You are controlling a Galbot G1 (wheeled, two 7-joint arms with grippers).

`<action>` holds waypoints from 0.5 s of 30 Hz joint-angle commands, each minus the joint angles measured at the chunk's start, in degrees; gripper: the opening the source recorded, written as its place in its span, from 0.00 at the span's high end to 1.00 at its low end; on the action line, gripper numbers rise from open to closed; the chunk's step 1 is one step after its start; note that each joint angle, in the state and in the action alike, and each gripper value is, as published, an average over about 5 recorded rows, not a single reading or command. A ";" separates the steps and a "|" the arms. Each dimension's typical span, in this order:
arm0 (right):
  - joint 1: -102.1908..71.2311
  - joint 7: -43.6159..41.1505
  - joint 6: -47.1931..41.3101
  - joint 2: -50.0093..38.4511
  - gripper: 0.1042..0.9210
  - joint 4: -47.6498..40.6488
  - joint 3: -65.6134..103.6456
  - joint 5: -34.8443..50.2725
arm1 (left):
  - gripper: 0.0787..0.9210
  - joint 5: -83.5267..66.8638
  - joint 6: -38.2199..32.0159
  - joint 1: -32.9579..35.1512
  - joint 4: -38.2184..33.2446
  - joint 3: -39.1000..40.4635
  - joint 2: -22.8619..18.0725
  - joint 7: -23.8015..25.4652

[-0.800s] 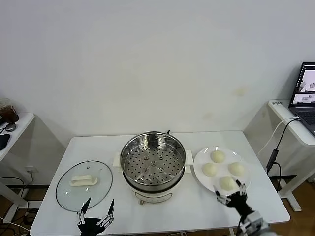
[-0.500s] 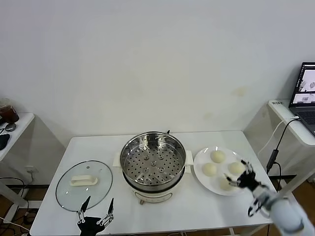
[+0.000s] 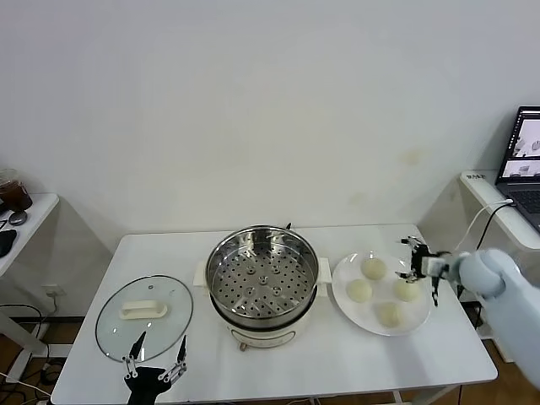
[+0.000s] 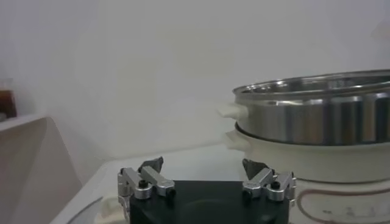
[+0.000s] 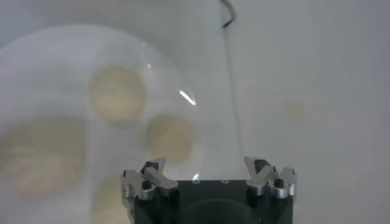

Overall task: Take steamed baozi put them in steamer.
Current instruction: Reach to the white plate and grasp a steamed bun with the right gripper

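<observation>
The steel steamer [image 3: 262, 278] with its perforated tray stands mid-table on a white base, and holds nothing. Four cream-white baozi lie on a white plate [image 3: 339, 295] to its right: one far [image 3: 373, 268], one left [image 3: 359, 290], one right [image 3: 407, 290], one near [image 3: 390, 314]. My right gripper [image 3: 418, 258] is open and empty, hovering over the plate's far right side, just beyond the right baozi. In the right wrist view the open gripper [image 5: 207, 165] has blurred baozi [image 5: 169, 137] below it. My left gripper [image 3: 156, 364] is open and empty at the table's front left; the left wrist view shows this gripper [image 4: 203, 165] facing the wall, with the steamer [image 4: 317, 115] to the right.
A round glass lid [image 3: 114, 325] with a white handle lies flat left of the steamer. A side desk with a laptop [image 3: 525, 160] and a hanging cable stands to the right. A small side table [image 3: 17, 219] is at the far left.
My right arm has swung from the table's front edge back and to the right; its gripper now hangs over the plate's far right side. The left gripper has shifted slightly left.
</observation>
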 commanded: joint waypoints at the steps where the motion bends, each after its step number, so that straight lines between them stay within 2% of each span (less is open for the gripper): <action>1: 18.74 -9.75 2.16 7.47 0.12 -18.48 -18.26 -2.75 | 0.12 0.58 -0.15 -0.15 0.15 -0.60 -0.08 -0.03; 5: 19.19 -10.19 2.12 10.04 0.12 -22.25 -18.85 -2.76 | 0.12 0.62 -0.10 -0.47 0.43 -1.24 -0.26 -0.04; 15: 18.18 -8.55 1.12 14.32 0.12 -25.30 -18.67 -1.00 | 0.12 0.85 -0.29 -0.56 0.75 -1.77 -0.29 0.20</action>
